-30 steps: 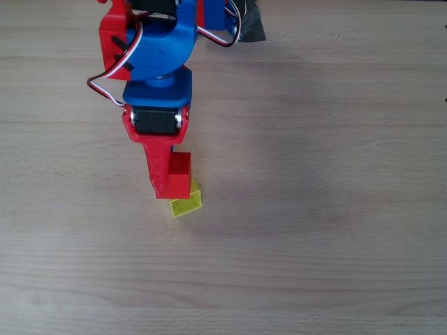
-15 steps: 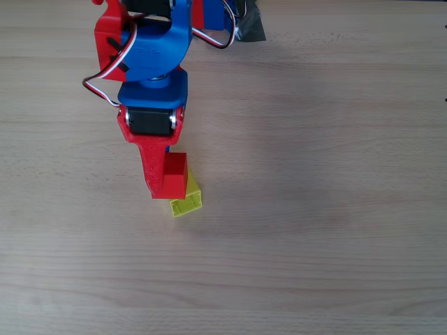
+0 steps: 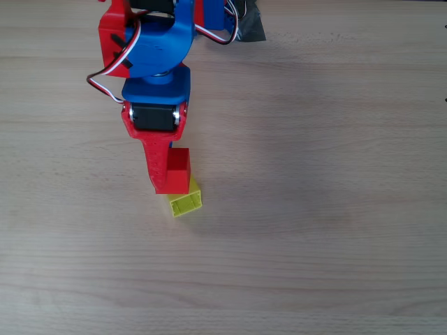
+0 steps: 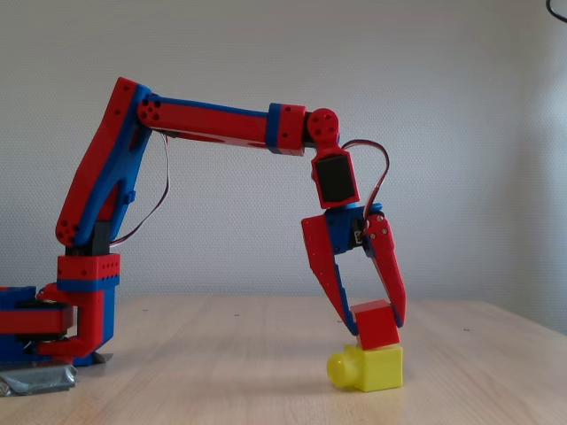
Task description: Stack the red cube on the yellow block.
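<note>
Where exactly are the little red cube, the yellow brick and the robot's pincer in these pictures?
red cube (image 4: pixel 376 324), fixed view, on its front face.
yellow block (image 4: pixel 379 368), fixed view, on its side wall beneath the cube.
gripper (image 4: pixel 372 322), fixed view, midway between the fingertips, which clasp the cube.

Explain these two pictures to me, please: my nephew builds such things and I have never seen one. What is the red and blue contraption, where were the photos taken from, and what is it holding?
It is a small jointed robot arm bolted at one end to a wooden table. At its free end hangs a gripper with two pointed jaws that close like tongs. One photo is taken straight down from above, the other from the side at table height. The jaws are shut on a red cube, which the side view shows tilted, its lower edge resting on a yellow block that lies on the table. That block has a round stud at its left end in the side view; from above its open hollow end shows. The cube is not yet let go.
</note>
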Robot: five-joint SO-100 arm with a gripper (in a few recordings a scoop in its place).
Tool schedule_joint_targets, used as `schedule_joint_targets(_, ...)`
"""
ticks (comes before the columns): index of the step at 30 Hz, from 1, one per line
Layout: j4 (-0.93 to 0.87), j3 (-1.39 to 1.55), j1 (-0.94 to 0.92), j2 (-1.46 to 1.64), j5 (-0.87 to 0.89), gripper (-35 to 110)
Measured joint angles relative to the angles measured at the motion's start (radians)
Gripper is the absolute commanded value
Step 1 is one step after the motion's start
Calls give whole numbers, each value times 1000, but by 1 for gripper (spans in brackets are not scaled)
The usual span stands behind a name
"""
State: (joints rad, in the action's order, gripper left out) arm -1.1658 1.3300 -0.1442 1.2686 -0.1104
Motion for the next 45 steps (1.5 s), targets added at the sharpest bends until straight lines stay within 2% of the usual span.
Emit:
schedule_joint_targets(7, 0, 0, 5, 0, 0, 1)
schedule_joint_targets(13, 12, 15, 5, 11, 0, 18)
schedule_joint_targets(16, 12, 15, 5, 11, -11, 32)
schedule_joint_targets(19, 12, 15, 5, 11, -17, 36)
schedule_joint_targets(29, 14, 44, 5, 25, -17, 40)
schedule_joint_targets(45, 0, 127, 38, 225, 14, 41)
